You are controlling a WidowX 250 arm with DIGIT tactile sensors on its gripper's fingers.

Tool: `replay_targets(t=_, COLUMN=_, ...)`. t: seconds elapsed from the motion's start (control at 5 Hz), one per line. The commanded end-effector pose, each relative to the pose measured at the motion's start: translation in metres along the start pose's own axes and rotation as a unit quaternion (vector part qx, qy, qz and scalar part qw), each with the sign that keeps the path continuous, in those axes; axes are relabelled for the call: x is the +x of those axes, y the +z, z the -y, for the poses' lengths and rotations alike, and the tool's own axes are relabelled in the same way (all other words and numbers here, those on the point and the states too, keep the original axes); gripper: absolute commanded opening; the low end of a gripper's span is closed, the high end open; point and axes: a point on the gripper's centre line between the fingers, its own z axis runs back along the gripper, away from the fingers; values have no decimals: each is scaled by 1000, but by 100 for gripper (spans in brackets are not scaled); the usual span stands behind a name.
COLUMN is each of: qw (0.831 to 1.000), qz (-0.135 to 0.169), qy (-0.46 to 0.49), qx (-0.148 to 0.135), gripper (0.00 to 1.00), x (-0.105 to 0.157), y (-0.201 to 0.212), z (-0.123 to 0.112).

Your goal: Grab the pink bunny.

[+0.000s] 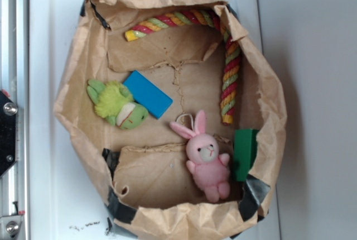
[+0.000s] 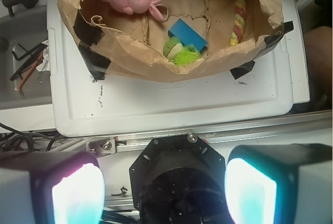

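We've got the pink bunny lying in the paper bag's corner beside the green block, well apart from our fingers, which are spread wide and holding nothing.

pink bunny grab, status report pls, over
Gripper open, empty, outside the paper bag. Pink bunny face up on the bag floor, untouched. Green block right beside it; bag walls crowd the approach.

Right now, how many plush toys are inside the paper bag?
2. The pink bunny lies near the green block; the yellow-green plush lies beside the blue block. None seems hidden.
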Motion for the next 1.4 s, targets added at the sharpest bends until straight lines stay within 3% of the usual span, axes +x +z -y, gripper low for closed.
replay_targets(t=0.0, qw=1000, qz=0, qy=0, qx=0, gripper=100, x=0, y=0, z=0)
replay_targets(t=0.2, qw=999, qz=34, qy=33, qx=10, gripper=100, x=49, y=-7, z=11)
replay_targets(t=0.4, qw=993, qz=76, qy=92, qx=-3, gripper=100, x=98, y=-19, z=14)
replay_targets(t=0.6, qw=978, qz=112, qy=174, qx=-5, gripper=100, x=138, y=-39, z=12)
replay_targets(t=0.8, qw=945, qz=134, qy=299, qx=-21, gripper=100, x=167, y=-73, z=2)
replay_targets(t=1.0, qw=901, qz=125, qy=415, qx=2, gripper=100, x=173, y=-97, z=-10)
replay_targets(t=1.2, qw=878, qz=111, qy=465, qx=8, gripper=100, x=170, y=-114, z=-10)
